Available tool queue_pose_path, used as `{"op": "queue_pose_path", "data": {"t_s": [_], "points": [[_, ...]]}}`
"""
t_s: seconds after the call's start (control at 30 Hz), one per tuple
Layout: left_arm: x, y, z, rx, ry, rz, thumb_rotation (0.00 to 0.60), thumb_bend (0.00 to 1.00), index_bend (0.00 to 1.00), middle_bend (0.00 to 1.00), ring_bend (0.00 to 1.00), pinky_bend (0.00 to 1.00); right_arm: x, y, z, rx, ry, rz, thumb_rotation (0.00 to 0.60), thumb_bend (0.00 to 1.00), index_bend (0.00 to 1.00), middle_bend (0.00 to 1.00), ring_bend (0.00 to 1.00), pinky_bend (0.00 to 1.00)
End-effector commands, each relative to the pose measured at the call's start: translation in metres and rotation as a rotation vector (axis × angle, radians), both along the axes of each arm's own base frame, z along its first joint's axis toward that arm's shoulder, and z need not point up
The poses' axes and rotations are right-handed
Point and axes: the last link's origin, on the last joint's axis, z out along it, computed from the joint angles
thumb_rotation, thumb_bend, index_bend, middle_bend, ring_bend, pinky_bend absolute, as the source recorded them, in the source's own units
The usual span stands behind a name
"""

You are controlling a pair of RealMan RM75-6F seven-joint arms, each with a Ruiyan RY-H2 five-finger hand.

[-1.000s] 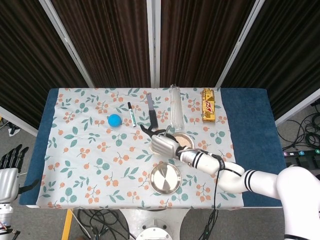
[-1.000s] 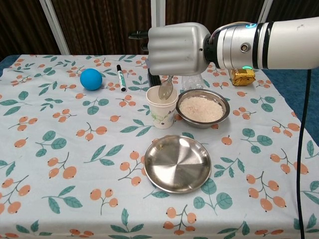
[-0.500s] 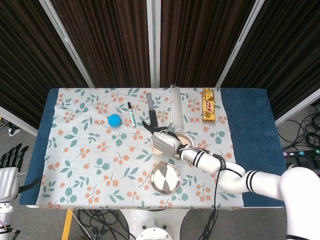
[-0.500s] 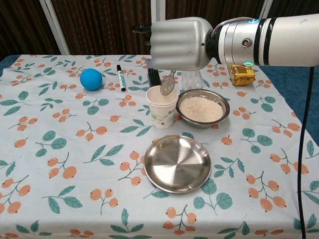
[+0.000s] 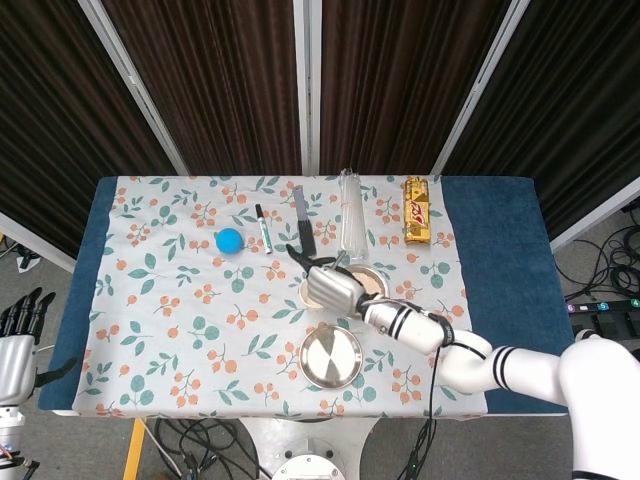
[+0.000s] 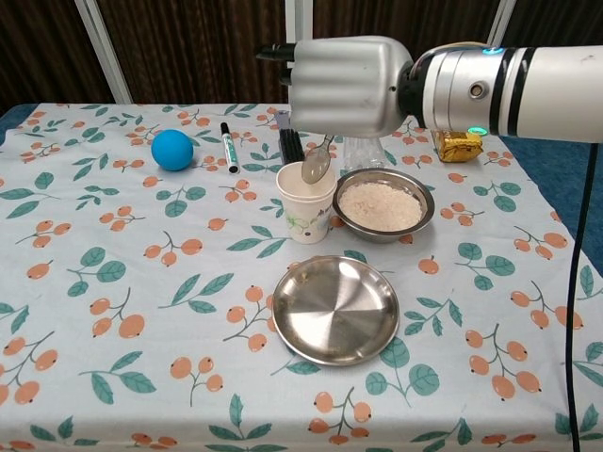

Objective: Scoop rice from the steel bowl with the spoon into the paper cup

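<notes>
The robot's right hand (image 6: 350,87) grips a metal spoon (image 6: 316,166), its bowl tilted over the mouth of a white paper cup (image 6: 305,203) standing just beside a rice-filled steel bowl (image 6: 383,204) on the floral-cloth table (image 6: 113,273). The left hand (image 5: 18,340) hangs off-table, fingers apart and empty.

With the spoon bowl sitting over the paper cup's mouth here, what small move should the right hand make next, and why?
Probably carry the spoon sideways toward the steel bowl for another scoop. The right hand holds the spoon tilted steeply over the paper cup, its bowl looks empty, and plenty of rice remains right beside the cup.
</notes>
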Motion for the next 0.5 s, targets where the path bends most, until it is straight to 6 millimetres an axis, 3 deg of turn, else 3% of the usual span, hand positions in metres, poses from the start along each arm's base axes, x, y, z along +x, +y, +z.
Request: {"op": "queue_pose_path", "data": {"t_s": [0.03, 0.27, 0.37, 0.5], "points": [[0.002, 0.001, 0.000, 0.001, 0.003, -0.008, 0.600, 0.05, 0.13, 0.13, 0.08, 0.12, -0.013, 0.002, 0.024, 0.012, -0.141, -0.112, 0.600, 0.38, 0.63, 0.58, 0.27, 0.00], [0.007, 0.002, 0.001, 0.001, 0.007, -0.023, 0.600, 0.05, 0.13, 0.13, 0.08, 0.12, -0.031, 0.028, 0.049, 0.137, -0.425, -0.303, 0.600, 0.35, 0.63, 0.58, 0.26, 0.00], [0.009, 0.002, 0.000, 0.000, 0.008, -0.028, 0.600, 0.05, 0.13, 0.13, 0.08, 0.12, -0.040, 0.046, 0.042, 0.245, -0.491, -0.392, 0.600, 0.35, 0.63, 0.58, 0.25, 0.00], [0.010, 0.000, 0.000, 0.003, 0.005, -0.032, 0.600, 0.05, 0.13, 0.13, 0.08, 0.12, -0.048, 0.068, 0.014, 0.386, -0.512, -0.474, 0.600, 0.34, 0.62, 0.58, 0.23, 0.00]]}}
